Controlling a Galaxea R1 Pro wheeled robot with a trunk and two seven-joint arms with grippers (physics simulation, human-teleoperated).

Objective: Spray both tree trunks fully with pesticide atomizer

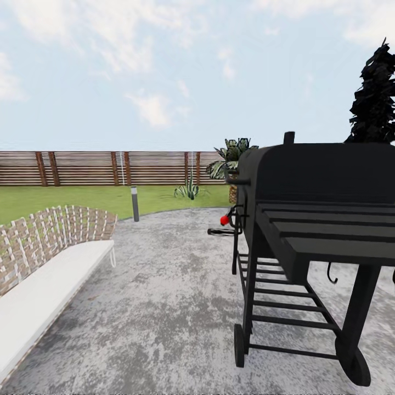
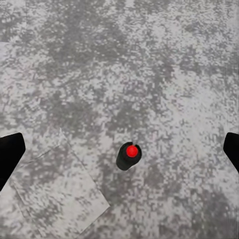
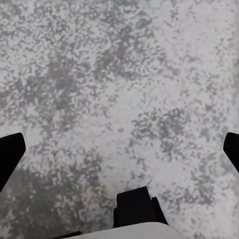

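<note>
On the grey paving stands a small dark bottle with a red top (image 2: 129,155), seen from above; it looks like the pesticide atomizer. My left gripper (image 2: 119,152) hangs open well above it, its black fingertips (image 2: 10,155) far apart at the picture's edges. My right gripper (image 3: 119,152) is also open, over bare paving, with nothing between its fingers. The garden's lawn (image 1: 82,198) and slatted wooden fence (image 1: 109,168) lie ahead. The trees and their trunks are partly in view.
A black barbecue grill (image 1: 307,219) with a red knob (image 1: 224,220) stands close on the right. A white bench with a woven back (image 1: 49,274) runs along the left. Farther off stand a grey lamp post (image 1: 134,203), a palm-like plant (image 1: 233,156) and a dark cypress (image 1: 376,96).
</note>
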